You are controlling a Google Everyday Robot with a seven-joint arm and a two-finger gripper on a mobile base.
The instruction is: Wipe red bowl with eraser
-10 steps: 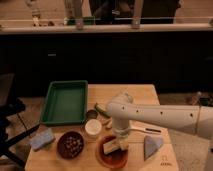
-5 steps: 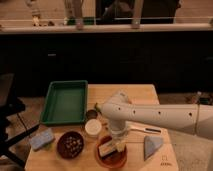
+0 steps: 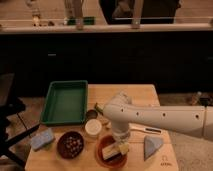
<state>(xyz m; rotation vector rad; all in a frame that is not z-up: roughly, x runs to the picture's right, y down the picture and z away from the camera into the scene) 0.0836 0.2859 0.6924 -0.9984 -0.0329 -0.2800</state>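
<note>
The red bowl [image 3: 102,148] sits at the front of the wooden table, right of the dark brown bowl. The eraser [image 3: 111,152], a pale block with a darker base, is held over the red bowl. My gripper [image 3: 121,146] hangs from the white arm that reaches in from the right. It is down over the red bowl's right side, closed on the eraser.
A green tray [image 3: 65,102] is at the back left. A dark brown bowl [image 3: 70,145] with small round pieces and a light blue sponge [image 3: 42,139] are at the front left. A white cup [image 3: 93,128] stands behind the red bowl. A grey-blue triangular cloth [image 3: 152,146] lies at the right.
The arm has shifted a little over the red bowl, and the eraser has moved slightly with it.
</note>
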